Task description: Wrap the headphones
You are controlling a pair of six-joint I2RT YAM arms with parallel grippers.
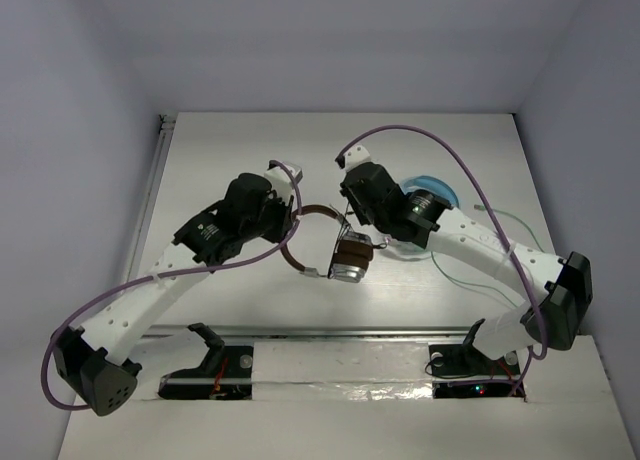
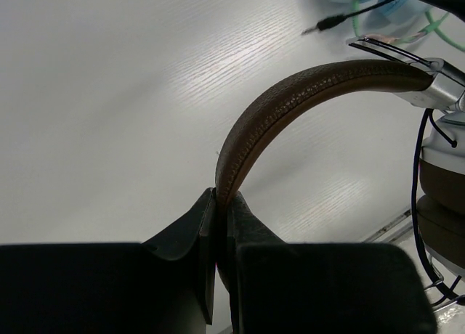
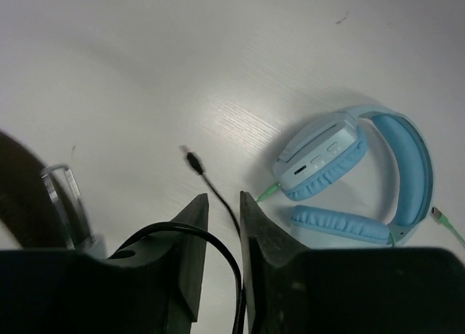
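The headphones point(image 1: 350, 258) hang above the table centre, silver ear cups low, brown headband point(image 1: 300, 212) arching left. My left gripper point(image 1: 290, 225) is shut on the headband point(image 2: 290, 94) and holds it on edge in the left wrist view, the gripper point(image 2: 221, 200) pinching the middle of its arc; an ear cup point(image 2: 443, 167) hangs at the right. My right gripper point(image 1: 352, 220) sits just above the ear cups. In the right wrist view its jaws point(image 3: 224, 200) stand a narrow gap apart, and the thin black cable point(image 3: 182, 232) loops over one finger and runs between them, plug point(image 3: 194, 162) beyond the tips.
Light blue headphones point(image 3: 363, 174) with a green cable point(image 1: 470, 280) lie on the table at the right, partly under my right arm point(image 1: 470, 240). White walls close in the table on three sides. Two stands sit at the near edge point(image 1: 210, 365).
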